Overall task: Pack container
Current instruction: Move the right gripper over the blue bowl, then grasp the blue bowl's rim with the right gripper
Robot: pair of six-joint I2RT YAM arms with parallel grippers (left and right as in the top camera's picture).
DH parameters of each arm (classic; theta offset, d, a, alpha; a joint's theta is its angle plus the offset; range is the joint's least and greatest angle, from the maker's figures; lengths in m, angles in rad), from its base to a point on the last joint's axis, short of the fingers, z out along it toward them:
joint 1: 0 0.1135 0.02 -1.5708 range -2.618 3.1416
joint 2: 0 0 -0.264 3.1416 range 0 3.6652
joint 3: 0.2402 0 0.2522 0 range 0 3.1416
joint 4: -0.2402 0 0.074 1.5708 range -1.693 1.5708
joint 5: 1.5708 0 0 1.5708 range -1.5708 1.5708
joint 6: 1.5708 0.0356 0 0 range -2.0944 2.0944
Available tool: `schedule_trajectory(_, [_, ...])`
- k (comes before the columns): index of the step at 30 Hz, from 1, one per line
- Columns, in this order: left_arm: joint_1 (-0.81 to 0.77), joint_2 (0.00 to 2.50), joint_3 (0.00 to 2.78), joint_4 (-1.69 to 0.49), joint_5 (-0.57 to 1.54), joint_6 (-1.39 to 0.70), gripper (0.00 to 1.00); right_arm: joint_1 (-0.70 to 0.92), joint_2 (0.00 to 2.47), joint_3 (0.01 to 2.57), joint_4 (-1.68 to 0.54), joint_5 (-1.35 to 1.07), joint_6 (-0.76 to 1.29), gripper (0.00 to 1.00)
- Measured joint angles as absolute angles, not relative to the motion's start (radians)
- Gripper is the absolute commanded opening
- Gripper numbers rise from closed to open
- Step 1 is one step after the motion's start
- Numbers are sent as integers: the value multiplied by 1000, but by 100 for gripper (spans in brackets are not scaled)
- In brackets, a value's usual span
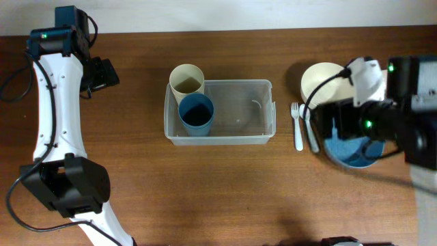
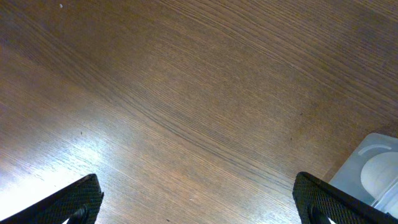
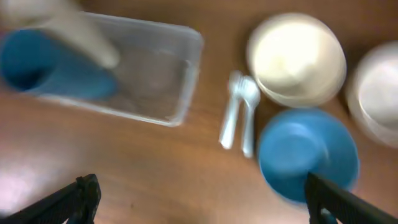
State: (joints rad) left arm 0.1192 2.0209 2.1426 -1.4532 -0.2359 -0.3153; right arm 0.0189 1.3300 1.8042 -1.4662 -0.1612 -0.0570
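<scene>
The clear plastic container (image 1: 239, 109) sits mid-table with a cream cup (image 1: 187, 79) and a blue cup (image 1: 196, 113) standing in its left end. It also shows blurred in the right wrist view (image 3: 155, 74), and a corner shows in the left wrist view (image 2: 376, 165). A white fork (image 1: 297, 126) and spoon (image 1: 309, 127) lie right of it. A cream bowl (image 1: 321, 80) and a blue bowl (image 1: 351, 154) sit at the right. My right gripper (image 3: 202, 202) is open and empty above the blue bowl (image 3: 308, 152). My left gripper (image 2: 199, 202) is open and empty over bare wood at the far left.
Another pale bowl (image 3: 379, 93) shows at the right edge of the right wrist view. The right arm (image 1: 389, 116) covers much of the blue bowl from overhead. The left arm (image 1: 58, 109) runs along the table's left side.
</scene>
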Motion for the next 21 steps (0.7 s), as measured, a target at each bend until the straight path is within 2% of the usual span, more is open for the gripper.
schedule_trajectory(7, [119, 2021, 2143, -1453, -236, -315, 100, -272, 1528, 1806, -1541, -52, 205, 99])
schedule_trajectory(15, [119, 2021, 2143, -1453, -236, -315, 100, -498, 1690, 1771, -1494, -53, 270, 100])
schedule_trajectory(21, [119, 2021, 2143, -1453, -236, -315, 100, -610, 1721, 1589, -1352, -65, 285, 97])
